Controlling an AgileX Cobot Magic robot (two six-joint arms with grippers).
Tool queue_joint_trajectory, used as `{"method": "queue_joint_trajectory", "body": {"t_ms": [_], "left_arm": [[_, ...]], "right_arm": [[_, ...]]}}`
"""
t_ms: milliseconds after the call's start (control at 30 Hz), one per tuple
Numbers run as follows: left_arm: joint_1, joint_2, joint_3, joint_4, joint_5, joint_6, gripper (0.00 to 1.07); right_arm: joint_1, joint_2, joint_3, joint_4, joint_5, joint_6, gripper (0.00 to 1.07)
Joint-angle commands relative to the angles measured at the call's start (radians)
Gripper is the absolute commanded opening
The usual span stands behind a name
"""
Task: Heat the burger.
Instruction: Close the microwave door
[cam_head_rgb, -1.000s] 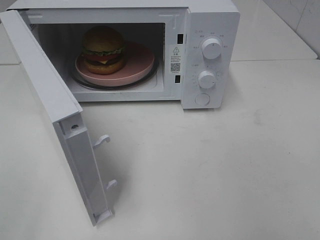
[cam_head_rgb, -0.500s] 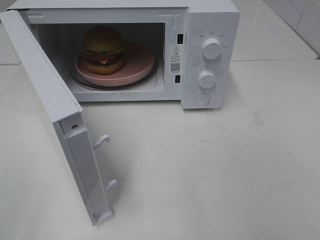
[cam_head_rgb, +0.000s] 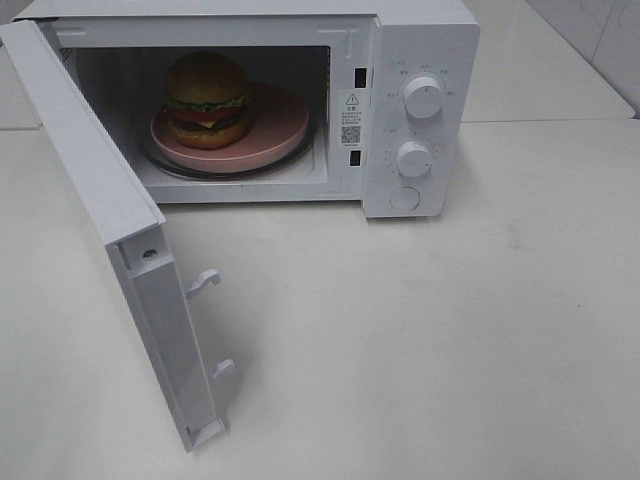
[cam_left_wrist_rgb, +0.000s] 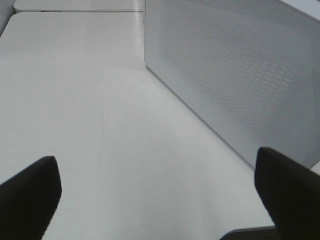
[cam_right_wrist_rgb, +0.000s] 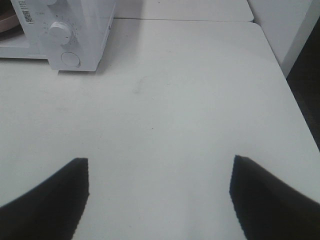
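Note:
The burger (cam_head_rgb: 207, 99), with a tan-brown bun, green lettuce and a dark patty, rests on a pink round plate (cam_head_rgb: 275, 125) inside the white microwave (cam_head_rgb: 420, 40). The microwave door (cam_head_rgb: 95, 200) stands swung wide open toward the front left. Neither arm shows in the exterior high view. In the left wrist view my left gripper (cam_left_wrist_rgb: 157, 192) is open over bare table beside the door's perforated outer face (cam_left_wrist_rgb: 235, 75). The right wrist view has my right gripper (cam_right_wrist_rgb: 159, 192) open above the table, well off from the microwave's control panel (cam_right_wrist_rgb: 65, 37); nothing sits between either pair of fingers.
Two white knobs (cam_head_rgb: 423, 97) and a round button (cam_head_rgb: 404, 198) sit on the microwave's right panel. Door latch hooks (cam_head_rgb: 205, 282) stick out from the door's edge. The white table (cam_head_rgb: 450, 330) stretches in front and to the right; its right edge (cam_right_wrist_rgb: 292, 95) drops to dark floor.

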Motion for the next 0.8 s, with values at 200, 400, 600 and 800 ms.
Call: {"method": "queue_joint_trajectory", "body": {"t_ms": [200, 400, 600, 800], "left_arm": [[0.001, -0.003, 0.004, 0.001, 0.0, -0.004, 0.98], [0.001, -0.003, 0.004, 0.001, 0.0, -0.004, 0.98], [0.001, -0.003, 0.004, 0.001, 0.0, -0.004, 0.98], [0.001, -0.003, 0.004, 0.001, 0.0, -0.004, 0.98]], "right_arm": [[-0.004, -0.028, 0.002, -0.002, -0.009, -0.007, 0.75], [-0.004, -0.028, 0.002, -0.002, -0.009, -0.007, 0.75], [-0.004, -0.028, 0.002, -0.002, -0.009, -0.005, 0.75], [-0.004, -0.028, 0.002, -0.002, -0.009, -0.005, 0.75]]}}
